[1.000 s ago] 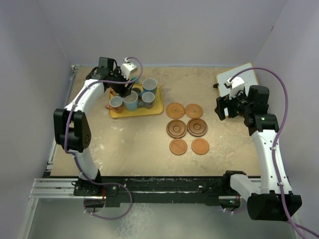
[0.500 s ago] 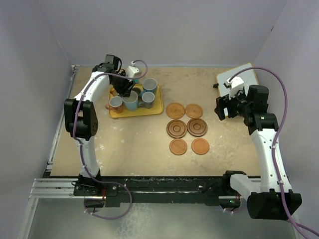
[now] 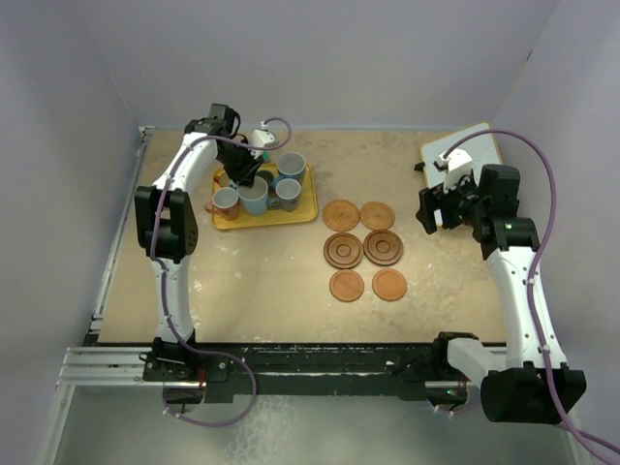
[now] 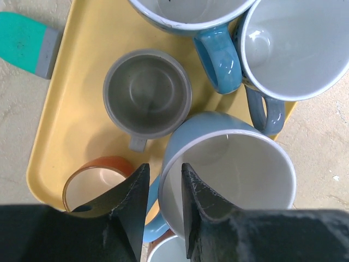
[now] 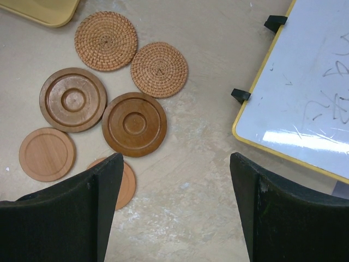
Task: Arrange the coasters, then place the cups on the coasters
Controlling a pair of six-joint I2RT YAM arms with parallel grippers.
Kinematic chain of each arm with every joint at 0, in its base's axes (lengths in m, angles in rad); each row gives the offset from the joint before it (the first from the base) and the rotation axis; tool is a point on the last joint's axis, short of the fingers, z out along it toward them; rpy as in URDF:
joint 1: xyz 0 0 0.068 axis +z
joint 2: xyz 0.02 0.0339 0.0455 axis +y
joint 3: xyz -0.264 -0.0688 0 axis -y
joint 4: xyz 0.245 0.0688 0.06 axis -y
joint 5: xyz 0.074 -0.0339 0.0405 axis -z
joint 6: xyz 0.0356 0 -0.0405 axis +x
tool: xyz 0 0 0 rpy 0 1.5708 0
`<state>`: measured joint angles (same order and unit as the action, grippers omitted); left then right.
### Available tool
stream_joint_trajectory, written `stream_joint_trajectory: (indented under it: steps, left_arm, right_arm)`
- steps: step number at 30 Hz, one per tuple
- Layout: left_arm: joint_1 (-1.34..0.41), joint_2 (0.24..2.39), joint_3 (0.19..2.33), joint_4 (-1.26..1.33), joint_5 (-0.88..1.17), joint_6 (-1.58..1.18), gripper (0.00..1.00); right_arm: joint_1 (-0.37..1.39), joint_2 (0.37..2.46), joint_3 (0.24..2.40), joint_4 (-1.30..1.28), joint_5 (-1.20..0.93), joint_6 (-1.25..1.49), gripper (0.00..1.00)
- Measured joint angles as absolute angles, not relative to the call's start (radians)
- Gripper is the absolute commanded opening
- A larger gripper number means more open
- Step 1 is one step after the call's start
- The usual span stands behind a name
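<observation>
Several cups stand packed on the yellow tray (image 4: pixel 71 60), among them a grey cup (image 4: pixel 146 93), an orange-brown cup (image 4: pixel 95 183) and light blue ones. My left gripper (image 4: pixel 162 169) (image 3: pixel 244 177) is down among them. Its jaws are narrowed astride the wall of a large light blue cup (image 4: pixel 234 180), one finger inside and one outside by the handle, a slit still showing. The coasters (image 3: pixel 363 249) lie in three pairs mid-table: woven (image 5: pixel 106 41), dark ringed (image 5: pixel 134 124), plain (image 5: pixel 47 154). My right gripper (image 5: pixel 175 158) (image 3: pixel 431 208) hangs open over bare table beside them.
A whiteboard (image 3: pixel 463 153) (image 5: pixel 305 98) with a yellow edge and black clips lies at the back right. A green and grey object (image 4: pixel 22 41) lies on the table just off the tray's back edge. Purple walls close in the table on three sides.
The left arm has lowered its gripper over the tray and its jaws have narrowed around the light blue cup's wall. The right arm has not moved.
</observation>
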<state>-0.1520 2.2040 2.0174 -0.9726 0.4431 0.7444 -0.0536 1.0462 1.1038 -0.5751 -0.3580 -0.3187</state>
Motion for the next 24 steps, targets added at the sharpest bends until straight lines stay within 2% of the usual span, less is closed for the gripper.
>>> stream_joint_trajectory:
  steps: [7,11,24]
  left_arm:
    - [-0.152,2.237,2.076,-1.026,0.457,0.768,0.15]
    - [-0.152,2.242,2.101,-1.045,0.46,0.788,0.04]
    - [-0.153,2.247,2.136,-1.089,0.457,0.836,0.03]
  right_arm:
    - [-0.054,1.061,1.104,-0.579,-0.358,-0.319,0.81]
    - [-0.054,1.061,1.104,-0.579,-0.358,-0.319,0.81]
    - [-0.054,1.061,1.104,-0.578,-0.357,-0.323,0.81]
